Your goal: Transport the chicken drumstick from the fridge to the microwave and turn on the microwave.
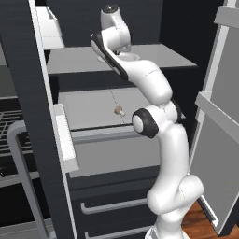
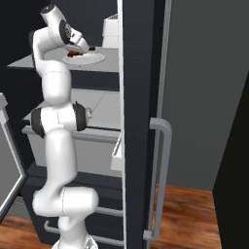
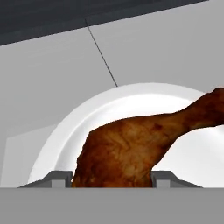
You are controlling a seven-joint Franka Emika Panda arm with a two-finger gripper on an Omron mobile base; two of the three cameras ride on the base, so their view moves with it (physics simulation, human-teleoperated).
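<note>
gripper (image 3: pixel 112 179) clamps drumstick (image 3: pixel 131 148) over plate (image 3: pixel 57 135), rim clear

Setting: a rendered domestic kitchen. Evidence: an open fridge (image 1: pixel 140 154), tall and dark grey, with flat grey shelves (image 1: pixel 154 58), a pale pull-out drawer (image 1: pixel 116 151) and white door bins (image 1: pixel 65 142); a long grey door handle (image 2: pixel 163 180); a black grated stove (image 1: pixel 7 135) to the left of the fridge; a wooden plank floor (image 2: pixel 189 214). A white plate (image 3: pixel 65 131) carrying a chicken drumstick (image 3: pixel 131 148) sits on the upper shelf
</note>
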